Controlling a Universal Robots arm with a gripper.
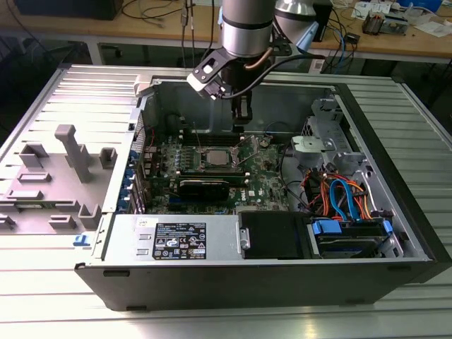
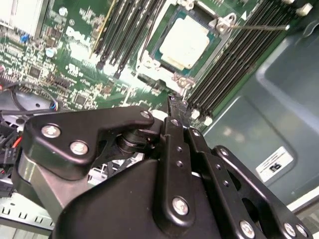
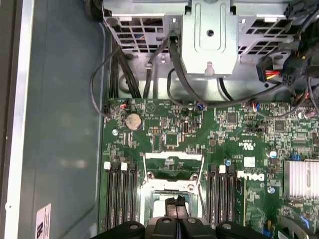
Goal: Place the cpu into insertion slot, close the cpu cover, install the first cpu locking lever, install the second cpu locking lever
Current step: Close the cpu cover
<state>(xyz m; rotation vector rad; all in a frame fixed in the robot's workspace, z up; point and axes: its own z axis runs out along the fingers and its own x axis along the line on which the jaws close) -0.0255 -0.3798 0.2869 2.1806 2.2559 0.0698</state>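
As your arm reaches down into the open computer case (image 1: 268, 279), your hand (image 1: 241, 128) hangs above the motherboard, clear of it and touching nothing. In both wrist views its two black fingers (image 3: 172, 201) are clenched flat against each other, with only a seam between them and nothing held.

Just past the fingertips lies the insertion slot (image 2: 147, 59). The cpu (image 2: 184, 42) already sits flat inside it, silvery-grey top up, with a thin green margin showing all round.

In the first wrist view, the cpu cover (image 3: 174, 156) stands just beyond the socket. It appears swung up off the chip, and you can see green board through its cut-out middle.

In the second wrist view, a wire lever (image 2: 259, 27) sticks out from one corner of the socket. It lies across the long black memory slots (image 2: 229, 64) that flank the socket on both sides.

Farther on, in the first wrist view, a round coin cell (image 3: 133, 121) sits on the board. Behind it, black cables loop up to a grey metal drive cage (image 3: 209, 30).

In the exterior view, the case rests on a ribbed metal table (image 1: 42, 304).
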